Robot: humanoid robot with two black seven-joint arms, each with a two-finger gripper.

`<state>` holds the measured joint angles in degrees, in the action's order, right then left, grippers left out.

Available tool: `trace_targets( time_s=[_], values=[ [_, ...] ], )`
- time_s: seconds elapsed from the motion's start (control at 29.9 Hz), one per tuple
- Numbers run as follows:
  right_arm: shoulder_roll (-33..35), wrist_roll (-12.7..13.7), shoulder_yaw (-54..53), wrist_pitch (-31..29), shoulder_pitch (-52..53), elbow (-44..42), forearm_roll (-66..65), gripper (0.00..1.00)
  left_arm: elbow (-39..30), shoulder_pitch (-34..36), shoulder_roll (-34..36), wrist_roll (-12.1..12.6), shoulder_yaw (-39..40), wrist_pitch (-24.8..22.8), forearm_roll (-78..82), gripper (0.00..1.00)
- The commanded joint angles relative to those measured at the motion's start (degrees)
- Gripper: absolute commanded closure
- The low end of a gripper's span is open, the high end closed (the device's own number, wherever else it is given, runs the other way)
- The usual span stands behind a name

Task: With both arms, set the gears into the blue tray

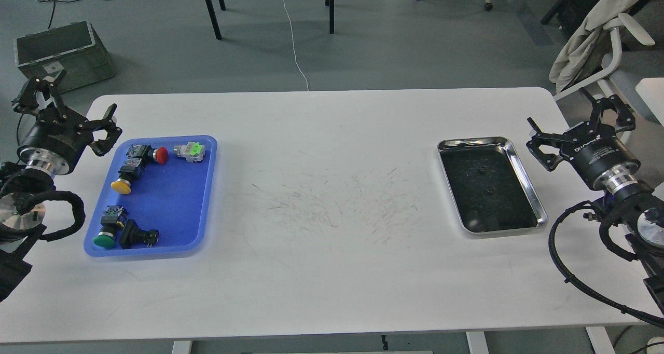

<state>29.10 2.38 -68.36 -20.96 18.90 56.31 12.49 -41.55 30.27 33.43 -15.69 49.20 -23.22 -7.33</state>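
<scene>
Nothing lies on the dark inside of a shiny steel tray [525, 173] at the table's right. At the far left, the blue tray [171, 208] holds several push-button switches. My left gripper [72, 107] hovers open just off the blue tray's upper left corner, with nothing between its fingers. Just right of the steel tray, my right gripper [573, 125] is also open and empty.
In the blue tray lie switches with a red cap [161, 155], a yellow cap [121, 186] and a green cap [105, 240], plus a grey-green one [190, 151] and a black one [138, 236]. The white table [332, 203] is scuffed mid-way. A chair [596, 48] stands back right.
</scene>
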Motion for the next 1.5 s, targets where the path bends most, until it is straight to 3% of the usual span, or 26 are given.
trace_targets(
  time_s=[0.0,0.53,0.7,1.47],
  values=[
    [-0.01,-0.01,-0.02,0.04,-0.09,0.03,-0.01,0.01,-0.03,0.06,-0.12,-1.01,0.28,-0.34,0.03,0.01],
    [-0.01,-0.01,0.16,-0.75,-0.09,-0.24,-0.10,0.01,4.02,0.67,-0.04,-0.48,2.04,-0.51,-0.14,0.01],
    [-0.01,-0.01,0.25,-0.83,-0.09,-0.24,-0.10,0.01,4.02,0.50,-0.21,-1.10,1.69,-3.24,0.21,0.01],
    [0.95,-0.10,0.33,-0.57,0.00,0.47,-0.18,0.01,2.43,0.14,0.05,-1.28,1.43,-2.89,2.76,0.01]
  ],
)
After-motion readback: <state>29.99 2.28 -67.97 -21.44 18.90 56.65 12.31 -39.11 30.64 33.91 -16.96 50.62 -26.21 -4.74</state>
